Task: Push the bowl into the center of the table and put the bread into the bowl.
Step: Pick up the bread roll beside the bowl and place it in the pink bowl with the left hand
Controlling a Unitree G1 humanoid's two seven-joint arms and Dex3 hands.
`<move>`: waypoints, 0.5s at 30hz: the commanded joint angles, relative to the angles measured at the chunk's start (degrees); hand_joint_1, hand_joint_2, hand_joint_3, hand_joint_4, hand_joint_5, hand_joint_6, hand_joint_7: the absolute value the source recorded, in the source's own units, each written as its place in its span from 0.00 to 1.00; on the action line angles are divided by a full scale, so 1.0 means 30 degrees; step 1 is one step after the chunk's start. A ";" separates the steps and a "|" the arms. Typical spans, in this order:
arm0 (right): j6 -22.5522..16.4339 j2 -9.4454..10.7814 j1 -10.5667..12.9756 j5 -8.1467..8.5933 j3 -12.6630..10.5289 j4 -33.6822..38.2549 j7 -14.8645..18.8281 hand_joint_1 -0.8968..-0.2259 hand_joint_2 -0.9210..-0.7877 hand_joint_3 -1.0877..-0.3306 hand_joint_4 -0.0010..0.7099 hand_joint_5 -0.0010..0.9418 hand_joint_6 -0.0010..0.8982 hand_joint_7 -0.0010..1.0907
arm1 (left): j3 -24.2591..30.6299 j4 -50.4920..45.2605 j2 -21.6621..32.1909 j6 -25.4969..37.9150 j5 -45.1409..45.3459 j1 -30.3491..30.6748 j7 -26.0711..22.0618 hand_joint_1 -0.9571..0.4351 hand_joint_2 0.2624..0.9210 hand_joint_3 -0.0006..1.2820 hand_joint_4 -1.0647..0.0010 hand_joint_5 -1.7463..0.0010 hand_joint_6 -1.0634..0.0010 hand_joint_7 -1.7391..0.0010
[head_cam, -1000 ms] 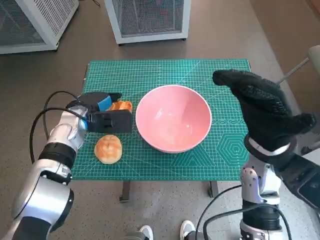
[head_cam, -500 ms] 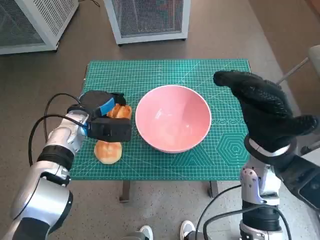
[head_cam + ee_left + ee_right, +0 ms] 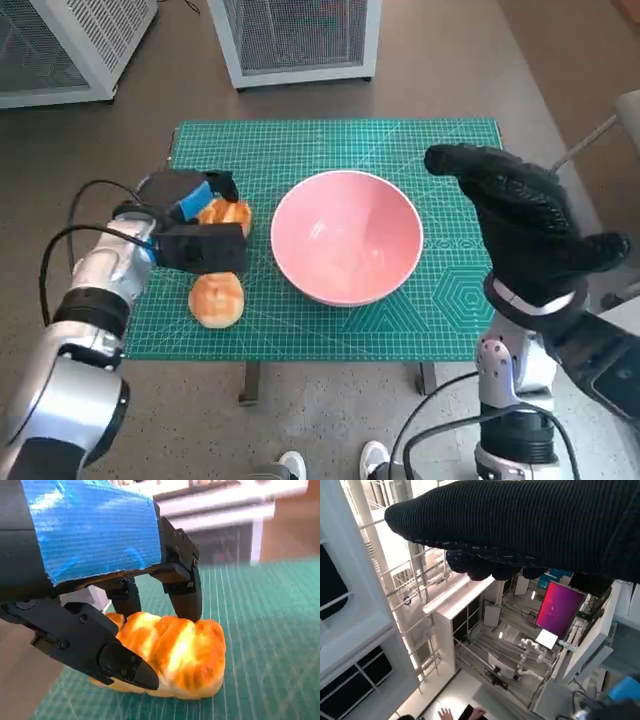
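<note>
A pink bowl (image 3: 346, 240) stands empty near the middle of the green mat (image 3: 330, 150). To its left is a glazed orange bread (image 3: 226, 212) (image 3: 175, 660), held just above the mat. My left hand (image 3: 188, 228) is over it: the fingertips (image 3: 184, 596) press its far side and the thumb (image 3: 117, 661) lies against its near side. A round pale bun (image 3: 216, 298) sits just in front of that hand. My right hand (image 3: 522, 215) in its black glove (image 3: 520, 525) hovers over the mat's right side, fingers spread, holding nothing.
Two white perforated cabinets (image 3: 295, 40) (image 3: 60, 45) stand on the floor behind the table. A person's shoes (image 3: 290, 465) show below the table's front edge. The right wrist view looks at a room, with a person's hand (image 3: 445, 713) at its edge.
My left hand has shifted left and a little back, and the orange bread moved with it. More of the round bun now shows. Bowl and right hand stay nearly where they were.
</note>
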 commanded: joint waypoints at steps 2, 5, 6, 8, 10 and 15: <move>0.0001 0.0105 0.0341 0.0256 -0.0136 0.0316 0.0272 0.75 0.00 0.92 0.35 0.00 0.20 0.31 | 0.0985 -0.1879 0.1031 -0.0608 -0.0806 -0.0438 -0.0209 0.69 1.00 0.06 0.37 0.33 0.42 0.32; 0.0002 0.0114 0.0347 0.0276 -0.0144 0.0339 0.0309 0.76 0.00 0.92 0.35 0.00 0.20 0.31 | 0.1579 -0.3213 0.1442 -0.0709 -0.1221 -0.0093 -0.0305 0.69 1.00 0.06 0.35 0.34 0.42 0.32; 0.0006 0.0120 0.0343 0.0273 -0.0145 0.0347 0.0310 0.76 0.00 0.91 0.34 0.00 0.19 0.31 | 0.1843 -0.3865 0.1603 -0.0678 -0.1401 0.0088 -0.0387 0.69 1.00 0.05 0.35 0.35 0.42 0.32; 0.0020 0.0130 0.0318 0.0275 -0.0159 0.0384 0.0322 0.76 0.00 0.91 0.34 0.00 0.19 0.31 | 0.2258 -0.5017 0.1848 -0.0556 -0.1665 0.0411 -0.0546 0.69 1.00 0.05 0.35 0.35 0.42 0.31; 0.0041 0.0146 0.0290 0.0294 -0.0175 0.0437 0.0345 0.75 0.00 0.91 0.34 0.00 0.19 0.32 | 0.2662 -0.6260 0.2061 -0.0366 -0.1885 0.0764 -0.0701 0.69 1.00 0.05 0.34 0.35 0.42 0.31; 0.0135 0.0188 0.0264 0.0340 -0.0175 0.0492 0.0354 0.75 0.00 0.91 0.34 0.00 0.20 0.32 | 0.3749 -0.9480 0.2344 0.0374 -0.2376 0.1761 -0.1264 0.69 1.00 0.05 0.34 0.35 0.42 0.31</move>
